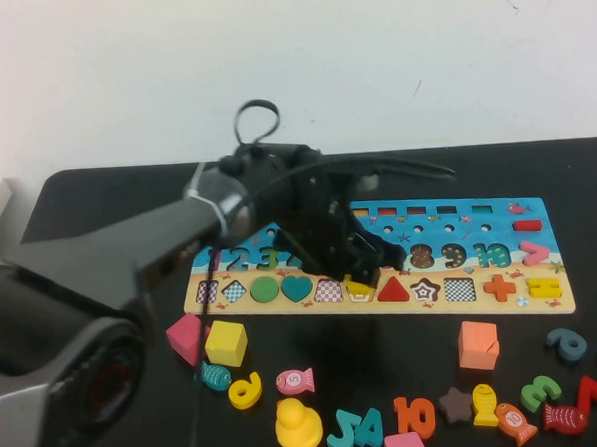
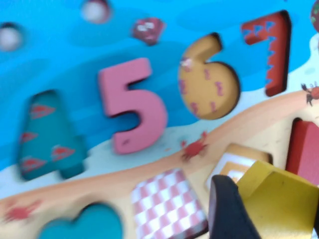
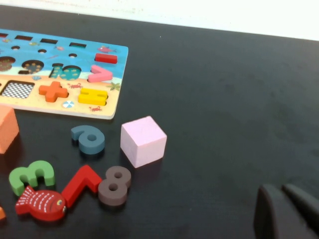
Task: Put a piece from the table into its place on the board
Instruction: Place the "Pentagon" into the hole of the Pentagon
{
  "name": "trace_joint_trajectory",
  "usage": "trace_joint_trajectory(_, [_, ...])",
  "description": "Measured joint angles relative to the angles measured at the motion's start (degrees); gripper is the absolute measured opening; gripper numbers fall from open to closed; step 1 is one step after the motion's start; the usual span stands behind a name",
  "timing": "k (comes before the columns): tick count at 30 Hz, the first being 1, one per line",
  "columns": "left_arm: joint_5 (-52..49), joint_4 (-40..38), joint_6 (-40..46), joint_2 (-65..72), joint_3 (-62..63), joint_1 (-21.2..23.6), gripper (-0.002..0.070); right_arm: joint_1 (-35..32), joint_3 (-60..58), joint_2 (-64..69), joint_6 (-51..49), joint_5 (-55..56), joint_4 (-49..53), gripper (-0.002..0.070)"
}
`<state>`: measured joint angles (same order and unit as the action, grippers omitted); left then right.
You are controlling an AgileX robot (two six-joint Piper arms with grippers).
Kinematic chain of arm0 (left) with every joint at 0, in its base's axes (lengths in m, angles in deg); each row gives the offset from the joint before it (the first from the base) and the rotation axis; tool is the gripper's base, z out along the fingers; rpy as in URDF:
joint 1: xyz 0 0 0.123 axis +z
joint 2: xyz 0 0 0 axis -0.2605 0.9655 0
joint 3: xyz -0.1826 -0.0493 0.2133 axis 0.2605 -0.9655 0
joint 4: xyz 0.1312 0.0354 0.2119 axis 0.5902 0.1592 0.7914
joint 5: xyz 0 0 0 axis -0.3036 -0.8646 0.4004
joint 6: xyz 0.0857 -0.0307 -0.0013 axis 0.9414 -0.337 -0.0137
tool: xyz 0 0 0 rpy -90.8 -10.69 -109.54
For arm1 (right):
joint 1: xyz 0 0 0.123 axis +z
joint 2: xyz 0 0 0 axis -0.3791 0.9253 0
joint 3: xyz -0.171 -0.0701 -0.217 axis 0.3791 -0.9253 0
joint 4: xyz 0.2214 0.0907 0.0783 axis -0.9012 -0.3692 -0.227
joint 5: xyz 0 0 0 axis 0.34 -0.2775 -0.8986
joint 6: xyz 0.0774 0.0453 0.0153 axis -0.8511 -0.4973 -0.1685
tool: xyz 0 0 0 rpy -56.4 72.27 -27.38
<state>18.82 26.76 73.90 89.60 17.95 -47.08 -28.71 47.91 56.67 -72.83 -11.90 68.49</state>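
My left gripper (image 1: 361,278) is shut on the yellow pentagon piece (image 2: 279,201) and holds it tilted just over the board (image 1: 538,211), above the pentagon recess (image 2: 234,162) with an orange and white pattern. In the high view the piece (image 1: 360,289) shows as a small yellow patch between the checked square recess and the red triangle (image 1: 392,290). One dark finger (image 2: 227,209) presses the piece's side. My right gripper (image 3: 286,211) is shut and empty, well above the bare black table (image 3: 224,89) to the right of the board.
Loose pieces lie in front of the board: a yellow cube (image 1: 226,343), a pink pentagon (image 1: 185,338), a yellow duck (image 1: 297,425), an orange block (image 1: 477,345), a pink cube (image 3: 143,141), and several numbers and fish. The left arm reaches over the board's left half.
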Motion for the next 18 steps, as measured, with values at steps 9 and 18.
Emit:
trace_joint_trajectory(9, [-1.23, -0.51, 0.03, 4.68, 4.94, -0.64, 0.0311, 0.0, 0.0, 0.0, 0.0, 0.0, 0.0, 0.0018])
trace_joint_trajectory(18, [-1.58, 1.45, -0.08, 4.81, 5.06, -0.67, 0.0311, 0.0, 0.0, 0.0, 0.0, 0.0, 0.0, 0.0018])
